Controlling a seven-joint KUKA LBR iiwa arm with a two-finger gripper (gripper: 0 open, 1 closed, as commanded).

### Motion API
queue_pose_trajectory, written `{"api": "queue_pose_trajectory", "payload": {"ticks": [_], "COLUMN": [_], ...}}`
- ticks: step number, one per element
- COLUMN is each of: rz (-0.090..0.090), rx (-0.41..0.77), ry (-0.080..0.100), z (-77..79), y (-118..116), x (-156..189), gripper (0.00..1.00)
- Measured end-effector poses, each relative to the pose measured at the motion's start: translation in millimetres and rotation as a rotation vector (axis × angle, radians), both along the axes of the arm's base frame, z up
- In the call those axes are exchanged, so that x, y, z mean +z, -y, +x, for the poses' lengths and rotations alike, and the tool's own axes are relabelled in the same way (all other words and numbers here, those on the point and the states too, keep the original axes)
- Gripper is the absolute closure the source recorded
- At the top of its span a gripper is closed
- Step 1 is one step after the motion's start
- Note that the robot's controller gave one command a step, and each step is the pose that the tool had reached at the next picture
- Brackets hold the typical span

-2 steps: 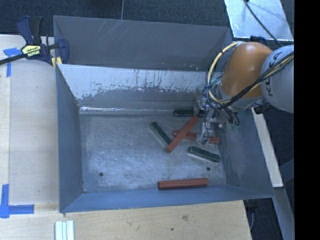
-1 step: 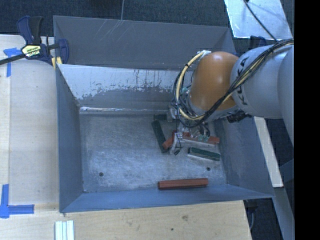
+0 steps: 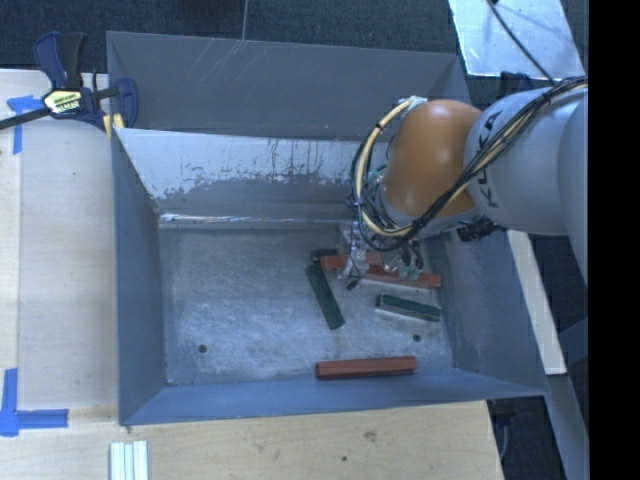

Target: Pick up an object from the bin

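The gripper (image 3: 352, 268) is low in the grey metal bin (image 3: 135, 298), a little right of the middle of the frame, under the orange cover of the wrist. How far it is open I cannot tell, and nothing can be seen held in it.

Directly beside it, and partly hidden by it, lies a short reddish-brown flat bar (image 3: 425, 279), whose long axis goes nearly left to right and which extends from the gripper toward the right. Just to the lower left of the gripper is a dark green narrow bar (image 3: 326, 296), with its long axis running from upper left to lower right. Its upper end seems to be very near the gripper.

To the lower right lies a green flat bar with a pale edge (image 3: 408, 308), almost level. Well apart, near the lower wall of the bin, lies another reddish-brown bar (image 3: 366, 368).

In my judgement, the reddish-brown bar at the gripper is the most probable thing to be picked.
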State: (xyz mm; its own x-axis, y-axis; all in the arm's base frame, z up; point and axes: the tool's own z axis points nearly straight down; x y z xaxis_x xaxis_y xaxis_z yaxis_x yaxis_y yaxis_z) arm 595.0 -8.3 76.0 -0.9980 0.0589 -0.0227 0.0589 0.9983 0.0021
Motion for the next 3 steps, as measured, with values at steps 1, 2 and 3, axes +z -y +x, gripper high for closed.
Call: {"api": "queue_pose_trajectory", "payload": {"ticks": [1,2,3], "rz": [-0.001,0.000,0.000], "rx": [0.000,-0.001,-0.005], "ry": [-0.017,-0.011,-0.011], "z": [-4.9,-3.0,-12.1], "y": [0.3,0.2,-19.3], "x": [-4.9,-3.1,134.9], "gripper": [0.00,1.00,1.00]}}
